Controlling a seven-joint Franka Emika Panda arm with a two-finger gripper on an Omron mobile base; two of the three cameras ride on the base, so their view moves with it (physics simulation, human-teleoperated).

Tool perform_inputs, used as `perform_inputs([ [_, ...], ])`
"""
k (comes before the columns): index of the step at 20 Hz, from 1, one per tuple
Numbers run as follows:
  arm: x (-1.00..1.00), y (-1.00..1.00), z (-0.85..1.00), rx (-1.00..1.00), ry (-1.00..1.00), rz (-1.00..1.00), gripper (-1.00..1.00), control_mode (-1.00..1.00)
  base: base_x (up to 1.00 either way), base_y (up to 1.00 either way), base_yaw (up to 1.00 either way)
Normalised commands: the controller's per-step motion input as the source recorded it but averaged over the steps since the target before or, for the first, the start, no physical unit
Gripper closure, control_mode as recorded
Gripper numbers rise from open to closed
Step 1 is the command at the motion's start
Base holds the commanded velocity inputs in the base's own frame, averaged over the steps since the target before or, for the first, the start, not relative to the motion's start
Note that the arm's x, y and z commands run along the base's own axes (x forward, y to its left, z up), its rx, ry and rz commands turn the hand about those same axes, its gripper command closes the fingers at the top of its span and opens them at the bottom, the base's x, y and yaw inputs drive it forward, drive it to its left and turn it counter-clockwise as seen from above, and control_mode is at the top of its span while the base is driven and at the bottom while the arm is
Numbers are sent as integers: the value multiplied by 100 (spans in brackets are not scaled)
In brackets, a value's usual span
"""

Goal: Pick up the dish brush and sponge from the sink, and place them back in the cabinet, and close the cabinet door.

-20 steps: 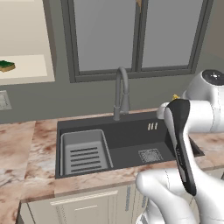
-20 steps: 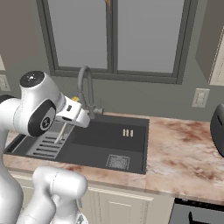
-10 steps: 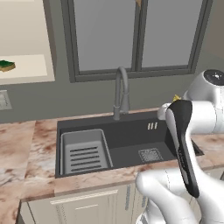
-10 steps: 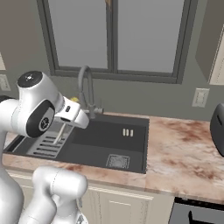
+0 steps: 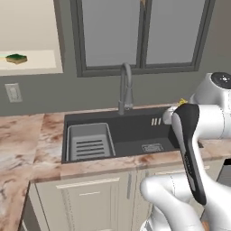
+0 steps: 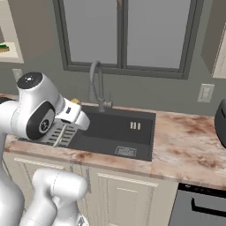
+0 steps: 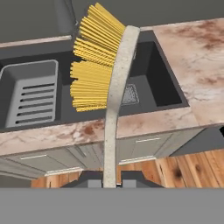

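Cream-handled dish brush (image 7: 114,105) stands pinched in the hand (image 7: 109,178), above the sink (image 7: 153,83).

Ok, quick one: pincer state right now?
Pincer: shut on the dish brush, holding it by its handle above the sink.

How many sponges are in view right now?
1. The sponge lies on the open cabinet shelf, upper left of the sink. None shows in the basin.
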Motion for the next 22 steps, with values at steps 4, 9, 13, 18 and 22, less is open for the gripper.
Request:
perform_inputs([
  [4, 0, 0, 0, 0, 0, 0, 100, 100, -51, 22, 23],
  [9, 0, 0, 0, 0, 0, 0, 100, 100, -10, 36, 33],
  [13, 0, 0, 0, 0, 0, 0, 100, 100, 0, 41, 32],
  [18, 0, 0, 0, 0, 0, 0, 100, 100, 5, 51, 26],
  [22, 0, 0, 0, 0, 0, 0, 100, 100, 8, 58, 20],
])
